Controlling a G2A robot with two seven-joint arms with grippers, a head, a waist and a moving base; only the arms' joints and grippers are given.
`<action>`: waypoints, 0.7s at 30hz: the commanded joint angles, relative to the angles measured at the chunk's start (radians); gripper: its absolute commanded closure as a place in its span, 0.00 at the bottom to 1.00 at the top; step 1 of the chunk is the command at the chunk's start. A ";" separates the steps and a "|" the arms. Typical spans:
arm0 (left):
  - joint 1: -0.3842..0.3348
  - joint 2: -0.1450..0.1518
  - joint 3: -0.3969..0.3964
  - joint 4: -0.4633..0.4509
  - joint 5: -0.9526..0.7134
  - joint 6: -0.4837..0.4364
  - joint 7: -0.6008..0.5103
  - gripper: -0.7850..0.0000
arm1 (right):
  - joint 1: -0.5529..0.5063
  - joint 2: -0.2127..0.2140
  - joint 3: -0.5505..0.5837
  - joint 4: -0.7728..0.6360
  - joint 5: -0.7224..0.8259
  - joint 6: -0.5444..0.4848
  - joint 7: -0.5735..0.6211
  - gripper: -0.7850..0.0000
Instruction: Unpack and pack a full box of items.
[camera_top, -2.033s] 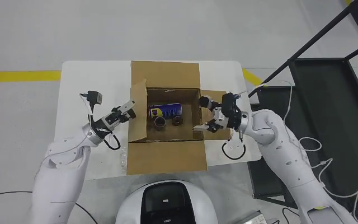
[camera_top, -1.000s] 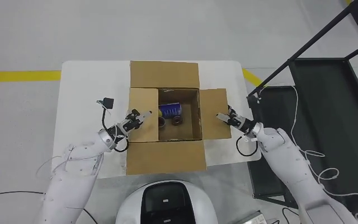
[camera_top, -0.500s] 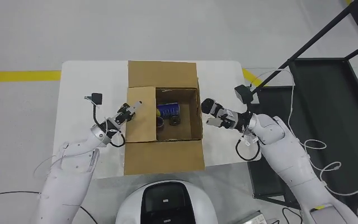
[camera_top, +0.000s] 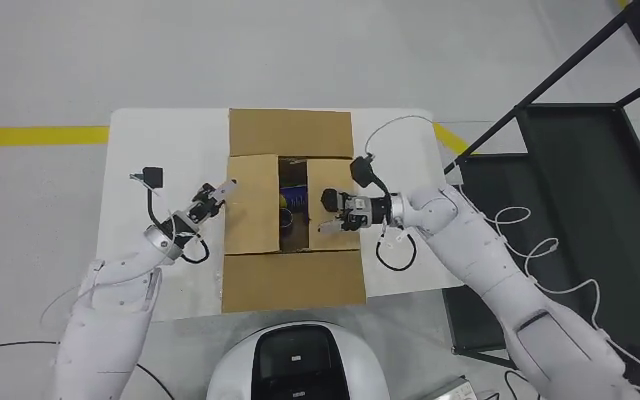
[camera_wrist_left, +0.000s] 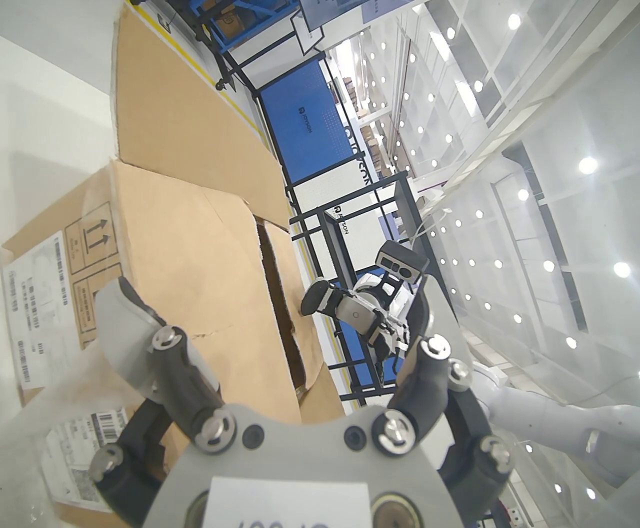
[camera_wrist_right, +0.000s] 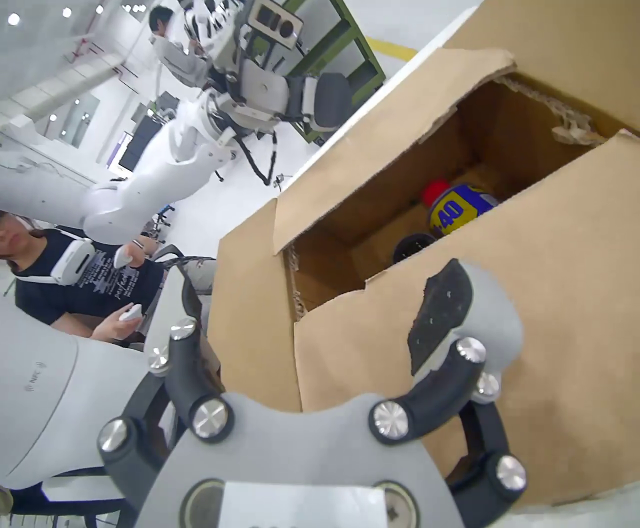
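Observation:
The cardboard box stands mid-table with its back and front flaps spread outward. Its left flap lies folded over the opening. My right gripper is open and presses against the outside of the right flap, which tilts in over the opening. Through the gap I see a blue spray can lying inside beside a dark round can. At the box's left side my left gripper is open, at the outer edge of the left flap.
The white table has bare room to the left and right of the box. A black metal rack stands off the table's right edge. A yellow floor line runs behind.
My right gripper has swung left, lifting the right flap and tipping it inward over the opening. My left gripper has drawn slightly left; the left flap stays folded down.

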 joint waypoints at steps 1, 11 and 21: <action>0.002 -0.001 0.012 -0.004 0.033 -0.006 0.022 0.00 | 0.013 -0.007 -0.014 0.015 -0.033 0.006 -0.017 0.00; 0.001 -0.001 0.050 -0.007 0.171 -0.029 0.077 0.00 | -0.010 0.007 0.031 -0.070 -0.060 -0.024 -0.092 0.00; 0.031 0.008 -0.075 -0.026 -0.198 -0.093 0.061 0.00 | -0.228 0.106 0.247 -0.341 -0.035 -0.024 -0.016 0.00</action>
